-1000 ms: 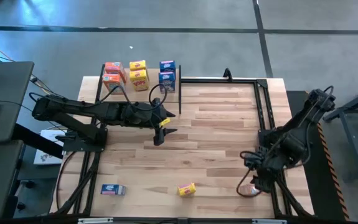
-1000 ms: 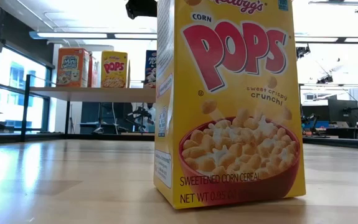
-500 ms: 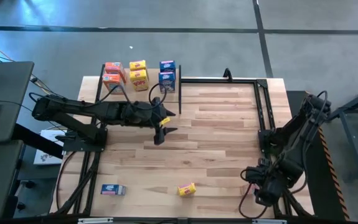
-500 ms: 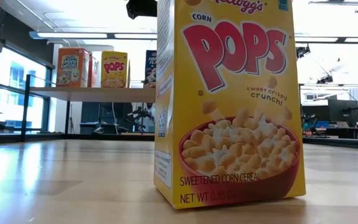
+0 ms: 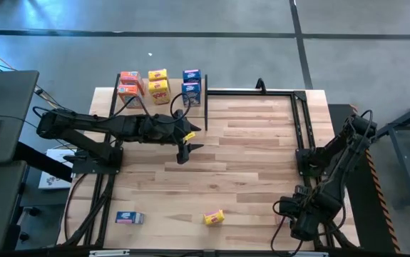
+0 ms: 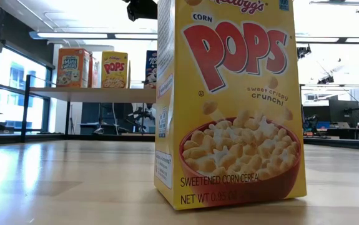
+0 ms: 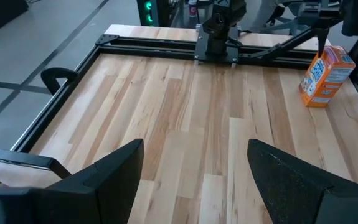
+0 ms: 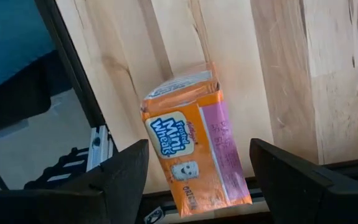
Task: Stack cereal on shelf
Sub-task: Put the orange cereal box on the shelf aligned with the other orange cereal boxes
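Several cereal boxes, orange-red (image 5: 127,84), yellow (image 5: 158,86) and blue (image 5: 191,84), stand on the shelf (image 6: 92,94) at the table's far left corner. A yellow box (image 5: 214,217) stands upright near the near edge and fills the low view (image 6: 229,106). A blue box (image 5: 129,218) lies flat to its left. An orange-red box (image 8: 194,149) lies flat at the near right corner. My right gripper (image 8: 198,144) is open above it, one finger on each side. My left gripper (image 5: 185,146) is open over mid-table (image 7: 194,168).
Black frame rails (image 5: 301,121) run along the table's far and right edges, and a shelf post (image 5: 206,107) stands near my left gripper. The orange-red box lies right beside the rail at the table's edge (image 8: 73,68). Bare planks (image 5: 247,157) span the middle.
My right gripper has moved toward the table's near edge and come over the orange-red box at the near right corner, which the arm now hides in the high view. My left arm has stayed over mid-table. The boxes have not moved.
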You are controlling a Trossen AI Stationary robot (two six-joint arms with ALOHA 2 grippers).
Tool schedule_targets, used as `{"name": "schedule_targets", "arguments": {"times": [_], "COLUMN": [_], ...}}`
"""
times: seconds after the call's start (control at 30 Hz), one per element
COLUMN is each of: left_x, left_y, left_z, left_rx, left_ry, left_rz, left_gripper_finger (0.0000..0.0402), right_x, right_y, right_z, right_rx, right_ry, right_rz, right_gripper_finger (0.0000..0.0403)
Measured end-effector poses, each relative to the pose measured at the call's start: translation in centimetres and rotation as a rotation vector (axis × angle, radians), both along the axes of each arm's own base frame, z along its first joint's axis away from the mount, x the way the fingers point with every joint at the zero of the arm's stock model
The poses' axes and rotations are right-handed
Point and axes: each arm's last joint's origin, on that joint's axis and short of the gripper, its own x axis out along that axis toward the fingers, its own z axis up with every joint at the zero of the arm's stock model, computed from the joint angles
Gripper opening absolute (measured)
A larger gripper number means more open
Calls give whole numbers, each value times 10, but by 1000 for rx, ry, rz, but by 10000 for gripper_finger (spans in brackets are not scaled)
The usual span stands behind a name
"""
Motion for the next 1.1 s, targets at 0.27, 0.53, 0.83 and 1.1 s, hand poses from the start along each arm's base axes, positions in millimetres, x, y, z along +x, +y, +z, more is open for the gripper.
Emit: {"name": "schedule_targets", "arguments": {"times": [0.27,0.53,0.83,1.1], "left_x": [0,0,0,0], "left_y": [0,0,0,0], "left_z": [0,0,0,0], "left_rx": [-1,-1,-2,-3], "left_ry": [0,0,1,1], "left_rz": [0,0,0,-3], "left_gripper_finger": [278,278,278,278], "right_x": [3,4,8,19], "right_y": [5,7,7,3], "right_z": [-12,-15,-11,5], "right_rx": [-50,-56,-43,-37], "right_ry": [29,34,27,15], "right_rz": [2,3,-3,-43], "right_gripper_finger": [270,217,162,139]}}
